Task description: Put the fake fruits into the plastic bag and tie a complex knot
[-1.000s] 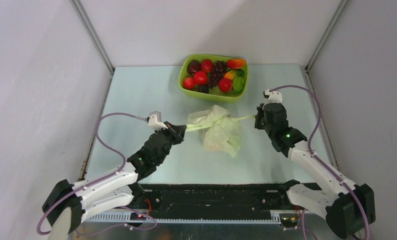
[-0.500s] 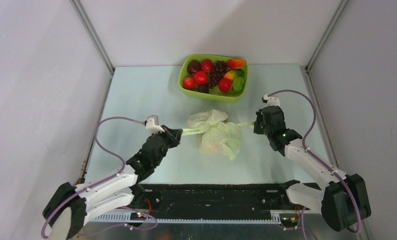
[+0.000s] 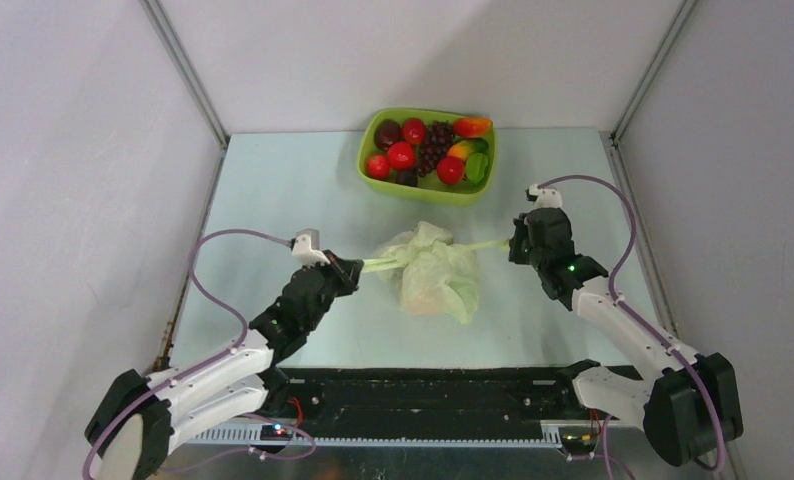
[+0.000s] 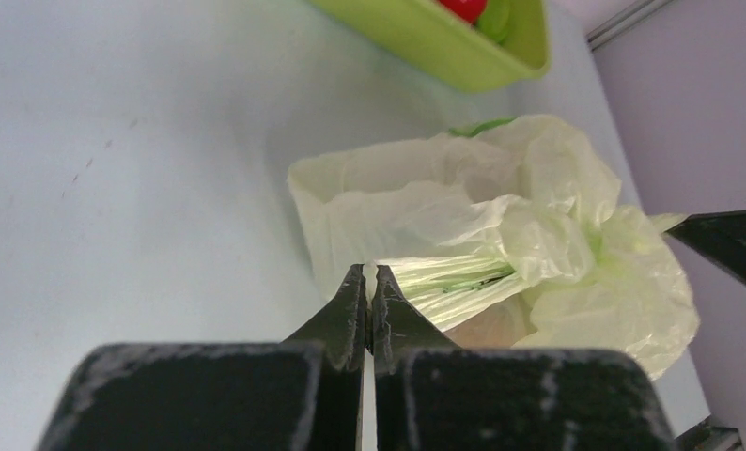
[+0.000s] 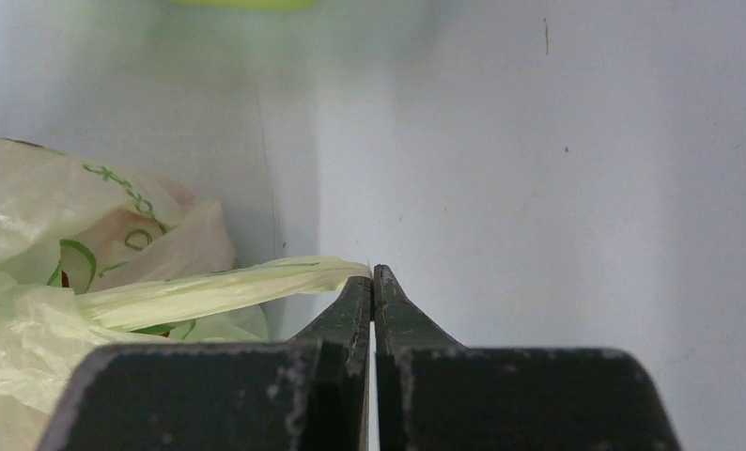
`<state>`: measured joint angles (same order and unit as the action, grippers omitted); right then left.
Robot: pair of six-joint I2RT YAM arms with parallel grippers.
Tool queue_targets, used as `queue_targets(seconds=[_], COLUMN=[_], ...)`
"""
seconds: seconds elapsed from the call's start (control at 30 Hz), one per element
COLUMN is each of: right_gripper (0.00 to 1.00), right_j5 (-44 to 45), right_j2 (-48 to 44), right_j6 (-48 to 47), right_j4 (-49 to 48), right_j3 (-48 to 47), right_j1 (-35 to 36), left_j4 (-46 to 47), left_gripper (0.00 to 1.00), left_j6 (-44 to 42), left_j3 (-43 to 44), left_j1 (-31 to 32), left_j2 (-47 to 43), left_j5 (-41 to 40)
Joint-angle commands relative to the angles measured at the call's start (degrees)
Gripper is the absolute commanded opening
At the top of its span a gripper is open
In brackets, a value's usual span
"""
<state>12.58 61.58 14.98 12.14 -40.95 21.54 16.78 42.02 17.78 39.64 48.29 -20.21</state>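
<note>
Pale plastic bag (image 3: 435, 272) crumpled mid-table, 2 handles (image 3: 381, 263) stretched sideways — fake fruits (image 3: 401, 155) heaped beyond it.

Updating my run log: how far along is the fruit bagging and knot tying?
Done: some fruit bagged, knot nearly tied. A peach-coloured shape shows through the plastic bag, but many fake fruits sit in the lime tray. In hand: left gripper and right gripper each pinch a bag handle, stretched sideways. Left: finishing the knot, letting go.
</note>
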Motion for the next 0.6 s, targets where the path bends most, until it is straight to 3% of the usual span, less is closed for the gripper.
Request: queue_targets(seconds=[0.0,0.2,0.33,0.37,0.4,0.43,0.47,0.5,0.53,0.57], right_gripper=[0.00,0.00,0.00,0.03,0.17,0.26,0.40,0.47,0.59,0.63], right_j5=[12.9,9.1,0.9,-0.4,-3.2,-4.6,-7.4,-8.8,-12.0,-13.4], right_j2=[0.9,-0.8,-1.7,-1.9,-2.2,-2.4,-2.9,-3.5,-3.8,-4.3], right_j6=[-2.0,-2.8,-4.8,-5.6,-5.9,-6.7,-7.0,-7.3,-7.4,-7.2], right_j4=[1.1,0.9,2.6,4.1,4.7,5.9,6.9,7.4,7.8,8.5], right_j3=[1.1,1.2,-0.8,-1.4,-2.4,-2.9,-3.9,-4.3,-5.1,-5.5], right_j1=[-4.5,-4.6,-4.4,-4.0,-3.8,-3.3,-3.1,-2.7,-2.5,-2.3], left_j4=[-1.7,-4.0,-8.8,-12.0,-13.8,-17.3,-19.0,-21.9,-22.8,-24.5], left_gripper=[0.00,0.00,0.00,0.16,0.30,0.59,0.70,0.92,0.96,0.99], left_j6=[-1.1,-4.2,-8.0,-9.1,-9.9,-10.2,-10.6,-10.7,-11.2,-11.5], left_j3=[-4.4,-2.2,2.8,4.1,6.8,8.0,10.0,10.8,12.3,13.0], left_j1=[-4.2,-4.7,-4.7,-4.7,-4.8,-4.8,-4.8,-4.8,-4.7,-4.7], left_j2=[0.9,-1.5,-2.5,-2.4,-2.0,-1.9,-2.0,-2.2,-3.0,-3.5], left_j5=[-9.5,-6.5,-2.8,-1.0,-0.2,0.9,1.2,1.6,1.7,2.0])
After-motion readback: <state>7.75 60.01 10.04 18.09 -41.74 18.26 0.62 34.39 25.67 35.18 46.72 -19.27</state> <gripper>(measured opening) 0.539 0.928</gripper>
